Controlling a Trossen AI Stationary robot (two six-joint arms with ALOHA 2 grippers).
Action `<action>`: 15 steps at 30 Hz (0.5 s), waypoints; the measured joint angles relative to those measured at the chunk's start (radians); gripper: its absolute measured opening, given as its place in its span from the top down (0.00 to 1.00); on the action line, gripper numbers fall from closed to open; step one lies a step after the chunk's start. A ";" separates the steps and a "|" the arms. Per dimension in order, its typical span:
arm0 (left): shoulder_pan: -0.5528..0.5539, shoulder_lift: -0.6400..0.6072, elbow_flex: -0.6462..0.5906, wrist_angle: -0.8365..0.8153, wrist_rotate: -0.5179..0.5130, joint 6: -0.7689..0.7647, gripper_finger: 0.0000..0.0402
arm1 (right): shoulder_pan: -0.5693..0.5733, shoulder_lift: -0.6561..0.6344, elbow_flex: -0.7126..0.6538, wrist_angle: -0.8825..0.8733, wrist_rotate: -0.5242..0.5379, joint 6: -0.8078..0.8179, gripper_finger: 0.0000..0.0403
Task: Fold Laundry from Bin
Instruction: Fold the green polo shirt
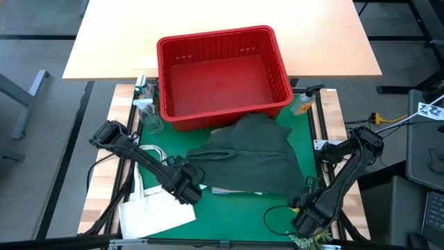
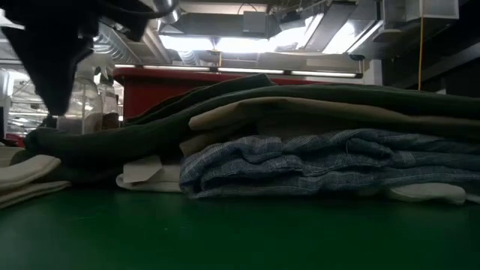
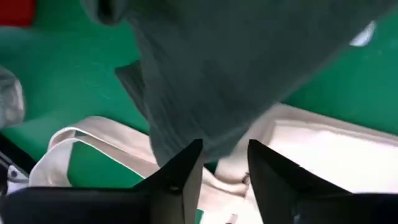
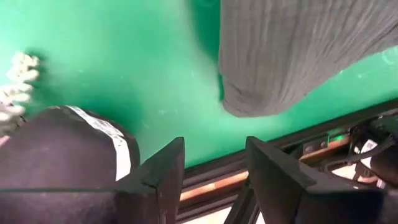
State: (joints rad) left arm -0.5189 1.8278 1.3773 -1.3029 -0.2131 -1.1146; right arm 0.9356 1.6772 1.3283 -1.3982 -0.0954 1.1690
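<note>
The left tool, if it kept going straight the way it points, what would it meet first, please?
Most likely the edge of the dark green garment just ahead of the left tool, lying over the white tote bag; depth is unclear.

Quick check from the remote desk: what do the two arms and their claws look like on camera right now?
Both arms are dark, jointed and slim, with black cables trailing along them. The left claw and the right claw each end in two black, wedge-shaped fingers. A rounded black housing with a white label strip sits beside the right fingers.

Left gripper (image 1: 186,182) open — right gripper (image 1: 307,208) open too (parked).
</note>
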 joint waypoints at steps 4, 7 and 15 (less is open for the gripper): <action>0.035 -0.020 0.000 -0.006 -0.010 0.066 0.66 | 0.000 0.000 0.016 0.000 0.016 0.000 0.58; 0.045 -0.081 0.000 -0.010 -0.023 0.117 0.66 | 0.000 0.000 0.024 0.000 0.010 -0.001 0.58; 0.057 -0.327 0.000 -0.024 -0.225 0.178 0.66 | -0.040 0.000 0.115 -0.098 0.017 -0.146 0.58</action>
State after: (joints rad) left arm -0.4623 1.5011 1.3773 -1.3270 -0.4381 -0.9369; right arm 0.8955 1.6768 1.4437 -1.4964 -0.0786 1.0233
